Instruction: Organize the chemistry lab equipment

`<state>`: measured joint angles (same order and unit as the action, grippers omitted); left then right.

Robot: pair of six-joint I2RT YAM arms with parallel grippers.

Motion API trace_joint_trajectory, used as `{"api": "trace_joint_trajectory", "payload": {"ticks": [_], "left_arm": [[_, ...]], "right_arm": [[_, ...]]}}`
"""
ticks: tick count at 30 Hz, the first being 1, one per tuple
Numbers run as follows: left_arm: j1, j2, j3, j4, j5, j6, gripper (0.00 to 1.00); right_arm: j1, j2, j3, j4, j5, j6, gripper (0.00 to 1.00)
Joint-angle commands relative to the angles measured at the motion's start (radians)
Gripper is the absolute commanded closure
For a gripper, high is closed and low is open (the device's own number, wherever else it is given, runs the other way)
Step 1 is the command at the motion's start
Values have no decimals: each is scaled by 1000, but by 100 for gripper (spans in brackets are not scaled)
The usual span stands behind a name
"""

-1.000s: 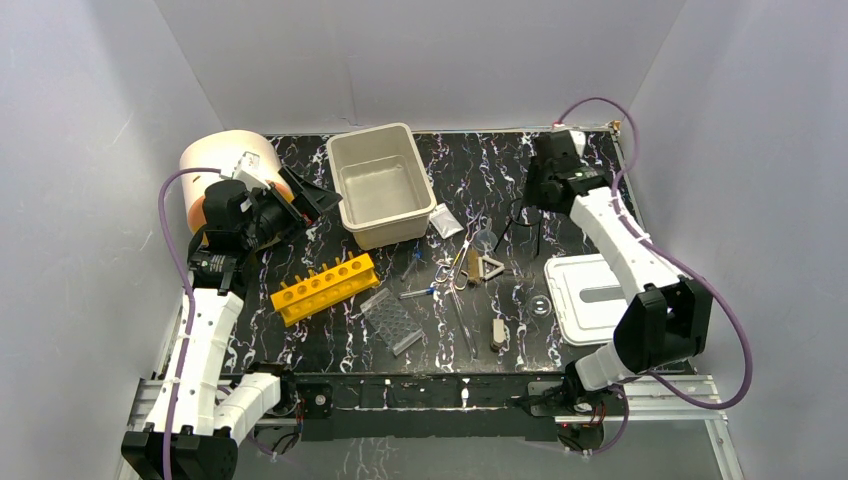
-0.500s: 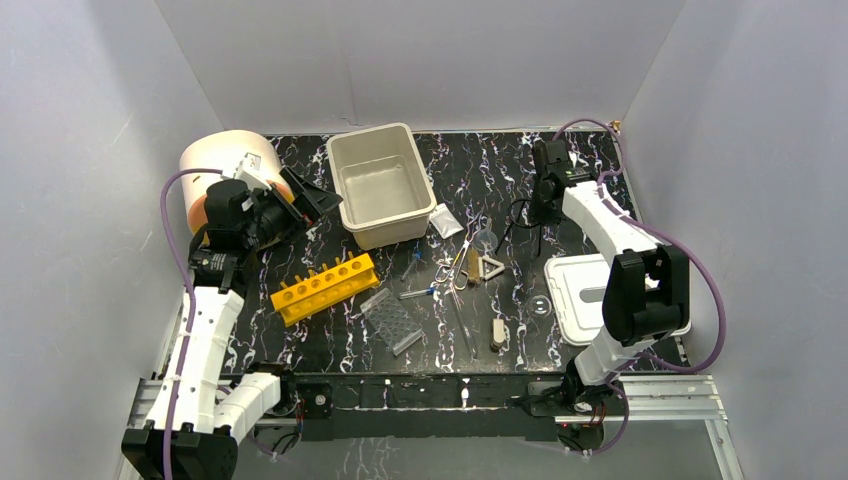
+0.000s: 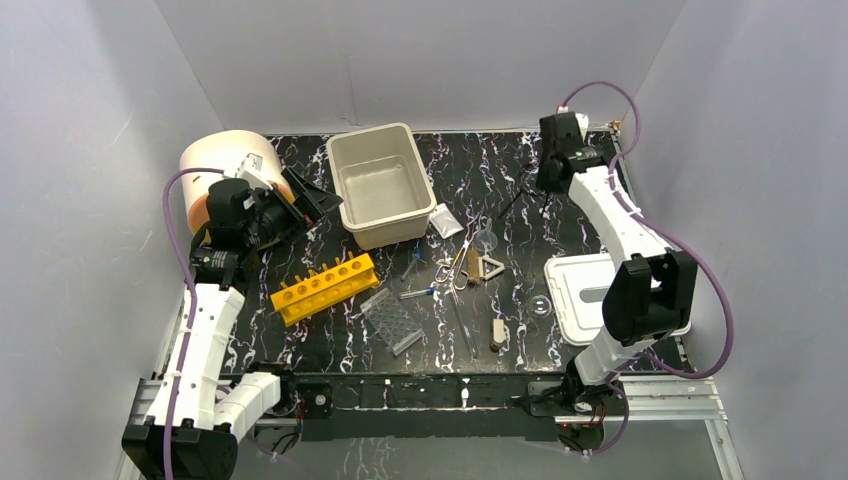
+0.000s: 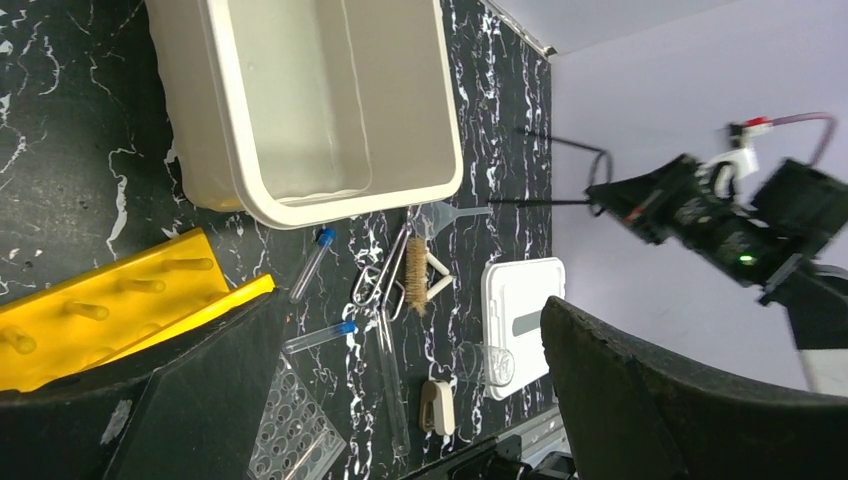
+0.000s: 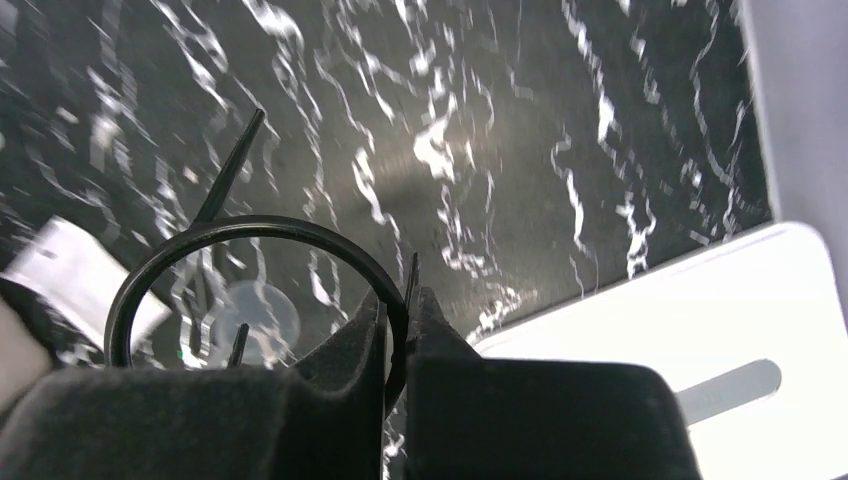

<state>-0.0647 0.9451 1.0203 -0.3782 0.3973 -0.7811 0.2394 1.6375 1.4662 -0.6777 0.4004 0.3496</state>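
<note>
My right gripper (image 3: pixel 543 186) is shut on the ring of the black wire ring-stand (image 3: pixel 512 204) and holds it tilted above the table's back right. In the right wrist view the ring (image 5: pixel 250 232) sits pinched between my right gripper's (image 5: pixel 405 308) fingers. Metal forceps (image 3: pixel 458 268), a pale triangle (image 3: pixel 490 267), a clear round dish (image 3: pixel 540 305), a small clear bag (image 3: pixel 445 222) and blue-tipped tubes (image 3: pixel 418 293) lie mid-table. My left gripper (image 3: pixel 312 195) hangs open and empty at the left, above the table. The left wrist view shows the ring-stand (image 4: pixel 560 170) and forceps (image 4: pixel 385 290).
A beige tub (image 3: pixel 345 150) stands at the back centre and a flat white lid (image 3: pixel 590 298) lies at the right. A yellow rack (image 3: pixel 325 287), a clear well plate (image 3: pixel 392 320) and a beige clip (image 3: pixel 497 333) lie nearer the front. A round cream container (image 3: pixel 225 160) stands back left.
My right gripper has shut on the ring-stand and lifted it off the table, up and toward the back. The left arm has not moved.
</note>
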Motion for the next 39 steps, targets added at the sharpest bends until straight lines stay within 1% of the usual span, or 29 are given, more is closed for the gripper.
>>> {"api": "trace_joint_trajectory", "payload": {"ticks": [1, 4, 6, 11, 14, 18, 20, 24, 30, 32, 39], "left_arm": [[6, -6, 50, -48, -22, 22, 2], [6, -8, 71, -118, -77, 36, 2], [6, -10, 91, -162, -112, 44, 2], [6, -14, 142, -256, -175, 85, 2], [6, -18, 166, -322, -236, 71, 2], [6, -38, 170, -368, -258, 47, 2], [6, -51, 164, -388, -246, 31, 2], [6, -68, 153, -420, -231, 15, 2], [6, -66, 161, -458, -219, 20, 2], [6, -63, 163, -466, -212, 18, 2], [6, -59, 165, -492, -206, 31, 2]], "right_arm": [[-4, -52, 190, 59, -7, -12, 100], [13, -33, 288, 61, -97, 6, 100], [53, -7, 364, 53, -117, 16, 100], [217, 110, 612, 32, -96, 22, 100], [304, 216, 758, 11, -64, 7, 100], [385, 356, 915, -10, -54, -9, 100], [418, 393, 938, 15, -59, -22, 100], [475, 450, 932, 75, -75, -58, 100], [523, 558, 929, 117, -22, -76, 100], [530, 601, 943, 120, 17, -78, 100], [531, 764, 1076, 57, 107, -67, 100]]}}
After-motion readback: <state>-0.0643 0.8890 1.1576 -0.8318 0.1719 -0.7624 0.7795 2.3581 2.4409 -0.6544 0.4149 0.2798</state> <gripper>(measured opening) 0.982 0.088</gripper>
